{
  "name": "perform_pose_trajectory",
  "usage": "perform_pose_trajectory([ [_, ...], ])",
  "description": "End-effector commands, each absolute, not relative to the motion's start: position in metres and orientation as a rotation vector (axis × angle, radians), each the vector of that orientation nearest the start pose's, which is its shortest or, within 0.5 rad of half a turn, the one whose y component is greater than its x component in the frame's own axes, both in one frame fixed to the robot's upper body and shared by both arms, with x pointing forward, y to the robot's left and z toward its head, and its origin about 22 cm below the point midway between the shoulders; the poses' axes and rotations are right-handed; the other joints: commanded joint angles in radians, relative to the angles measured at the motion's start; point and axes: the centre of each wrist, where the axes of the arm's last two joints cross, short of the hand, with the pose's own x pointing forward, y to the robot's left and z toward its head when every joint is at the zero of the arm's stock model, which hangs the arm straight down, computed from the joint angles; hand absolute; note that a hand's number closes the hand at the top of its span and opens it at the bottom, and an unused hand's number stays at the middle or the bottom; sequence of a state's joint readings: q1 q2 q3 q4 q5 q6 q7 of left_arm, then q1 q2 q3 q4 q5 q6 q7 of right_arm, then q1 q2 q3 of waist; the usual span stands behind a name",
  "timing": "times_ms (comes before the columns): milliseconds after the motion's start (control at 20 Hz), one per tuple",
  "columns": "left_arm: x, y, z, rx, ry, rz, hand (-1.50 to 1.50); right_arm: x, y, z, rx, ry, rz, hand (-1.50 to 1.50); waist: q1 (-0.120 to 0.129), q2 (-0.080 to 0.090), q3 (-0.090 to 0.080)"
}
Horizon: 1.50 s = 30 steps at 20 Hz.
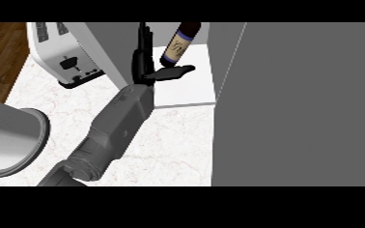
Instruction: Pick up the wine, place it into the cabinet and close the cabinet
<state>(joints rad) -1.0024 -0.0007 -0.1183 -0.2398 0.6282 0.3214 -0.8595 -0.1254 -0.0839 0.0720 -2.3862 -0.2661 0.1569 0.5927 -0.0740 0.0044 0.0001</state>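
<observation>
The wine bottle [181, 43] is dark, with a tan label edged in blue. It stands tilted on the white floor of the open cabinet [191, 91], near its back. My left hand [145, 60] reaches into the cabinet just left of the bottle. Its fingers point straight up along the cabinet's left wall and its thumb [175, 72] sticks out to the right under the bottle's lower end. The hand is open and not wrapped round the bottle. I cannot tell whether the thumb touches it. My right hand does not show.
A broad grey panel [299, 106], seemingly the cabinet's open door, fills the right side. A white toaster [65, 53] stands at the back left on the marble counter [178, 145]. A round grey vessel [18, 140] sits at the left edge.
</observation>
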Motion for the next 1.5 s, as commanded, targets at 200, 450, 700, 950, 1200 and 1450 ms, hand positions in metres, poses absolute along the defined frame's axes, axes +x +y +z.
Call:
perform_pose_trajectory([
  [200, 0.374, 0.097, -0.025, -0.043, -1.841, 0.228, -1.50, 0.158, -0.210, 0.207, 0.316, -1.907, 0.288, -1.50, 0.042, -0.009, -0.001],
  [450, 0.332, 0.076, -0.040, -0.022, -1.848, 0.203, -1.50, 0.149, -0.217, 0.205, 0.306, -1.918, 0.303, -1.50, 0.052, -0.007, 0.000],
  [700, 0.296, 0.060, -0.023, -0.035, -1.880, 0.193, -1.50, 0.152, -0.228, 0.198, 0.281, -1.916, 0.277, -1.50, 0.081, -0.011, 0.001],
  [950, 0.250, 0.029, -0.011, -0.063, -1.886, 0.226, -1.50, 0.155, -0.229, 0.198, 0.275, -1.925, 0.297, -1.50, 0.067, -0.008, 0.000],
  [1200, 0.224, 0.046, 0.000, -0.116, -1.898, 0.246, -1.50, 0.139, -0.220, 0.196, 0.270, -1.918, 0.270, -1.50, 0.075, -0.009, 0.000],
  [1450, 0.199, 0.056, 0.007, -0.050, -1.902, 0.280, -1.50, 0.150, -0.238, 0.202, 0.269, -1.938, 0.260, -1.50, 0.076, -0.008, 0.000],
])
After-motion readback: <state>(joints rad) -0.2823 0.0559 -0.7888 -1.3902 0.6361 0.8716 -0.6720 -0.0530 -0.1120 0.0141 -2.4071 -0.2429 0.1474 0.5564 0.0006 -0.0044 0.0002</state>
